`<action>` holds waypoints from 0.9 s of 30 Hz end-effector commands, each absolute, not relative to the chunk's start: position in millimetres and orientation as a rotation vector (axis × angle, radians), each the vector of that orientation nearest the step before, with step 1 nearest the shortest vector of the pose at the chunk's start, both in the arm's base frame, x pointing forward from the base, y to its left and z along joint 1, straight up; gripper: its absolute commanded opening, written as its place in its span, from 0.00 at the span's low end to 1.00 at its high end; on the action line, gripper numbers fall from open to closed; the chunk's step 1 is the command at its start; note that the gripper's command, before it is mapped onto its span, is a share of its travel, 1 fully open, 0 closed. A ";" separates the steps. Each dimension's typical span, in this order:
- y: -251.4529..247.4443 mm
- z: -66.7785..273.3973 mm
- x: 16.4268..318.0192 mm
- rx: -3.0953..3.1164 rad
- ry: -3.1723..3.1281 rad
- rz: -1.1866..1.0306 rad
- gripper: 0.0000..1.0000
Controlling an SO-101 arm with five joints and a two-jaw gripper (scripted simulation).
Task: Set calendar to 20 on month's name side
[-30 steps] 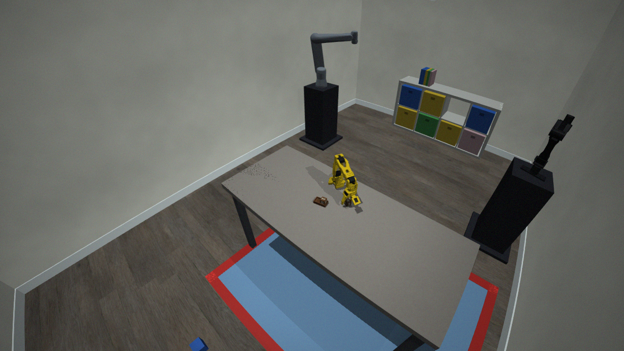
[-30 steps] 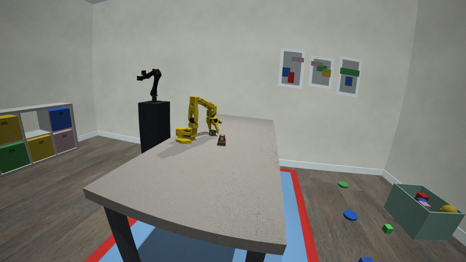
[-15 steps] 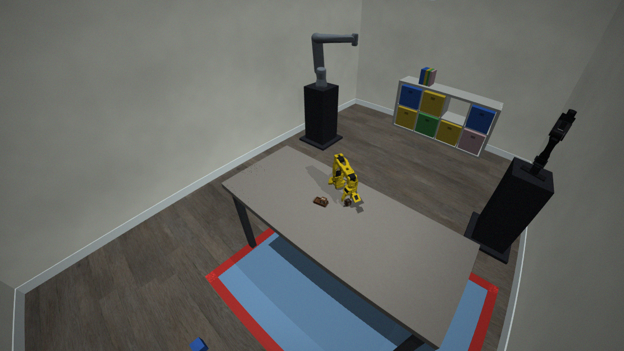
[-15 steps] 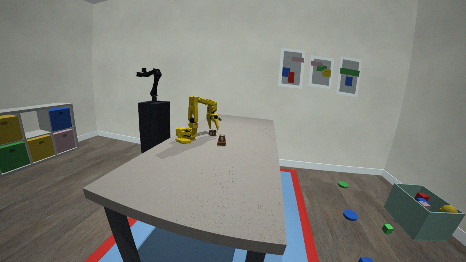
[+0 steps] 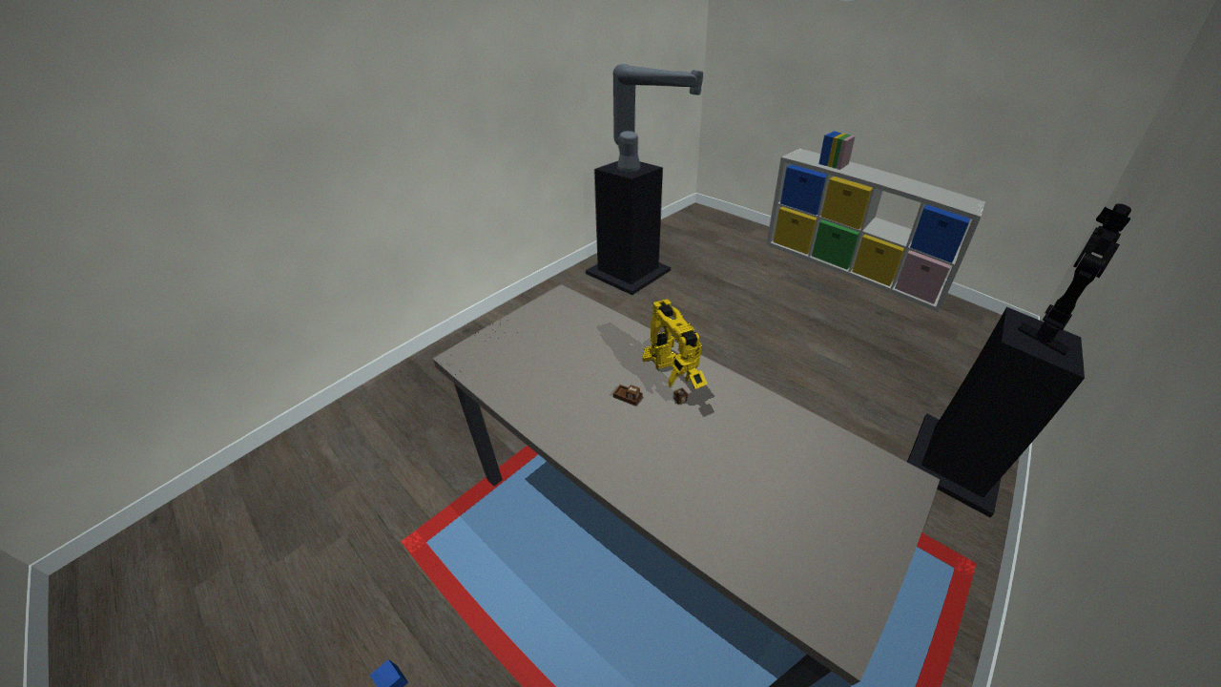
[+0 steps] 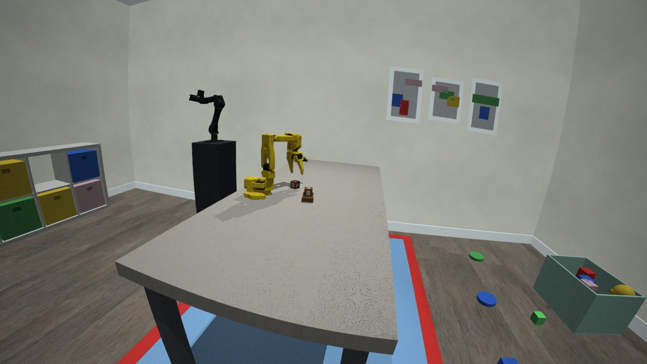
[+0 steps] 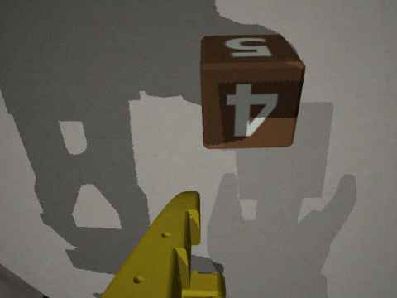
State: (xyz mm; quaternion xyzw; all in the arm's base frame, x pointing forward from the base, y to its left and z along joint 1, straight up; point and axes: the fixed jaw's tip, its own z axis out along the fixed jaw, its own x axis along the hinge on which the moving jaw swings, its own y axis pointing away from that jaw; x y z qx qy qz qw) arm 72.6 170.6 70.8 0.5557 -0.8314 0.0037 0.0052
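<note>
The pincer (image 5: 683, 382) (image 6: 297, 172) (image 7: 192, 215) stood partly open, moderately wide, with nothing between its fingertips. It hung above the worktop (image 5: 734, 478) (image 6: 280, 239), its fingers pointing down.

Just below the tips sat the loose cube (image 5: 680, 396) (image 6: 294, 184) (image 7: 252, 103), flat on the worktop, apart from both fingers. In the wrist view it lay ahead of the one visible finger, toward the top of the frame, its 4 and 5 upside down. The exterior view showed a 0 on another side.

Farther out, toward the exterior camera, was the tray (image 5: 620, 394) (image 6: 307, 199), its long axis running roughly along the worktop's length. The second cube (image 5: 632, 392) (image 6: 308, 192) stood in it, an 8 on its end-facing side. The month's name could not be read.

The loose cube was much the nearer target: a regrip probably called for lowering and a slight forward shift, then carrying it tray-ward, turned as the date required.
</note>
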 end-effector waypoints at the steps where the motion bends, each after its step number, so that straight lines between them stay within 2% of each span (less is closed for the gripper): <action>1: 176.8 82.4 73.1 1.795 -2.632 -0.043 0.36; 19: 177.0 83.1 73.1 1.797 -2.635 -0.046 0.36; 27: 179.9 103.6 74.5 1.856 -2.722 -0.155 0.36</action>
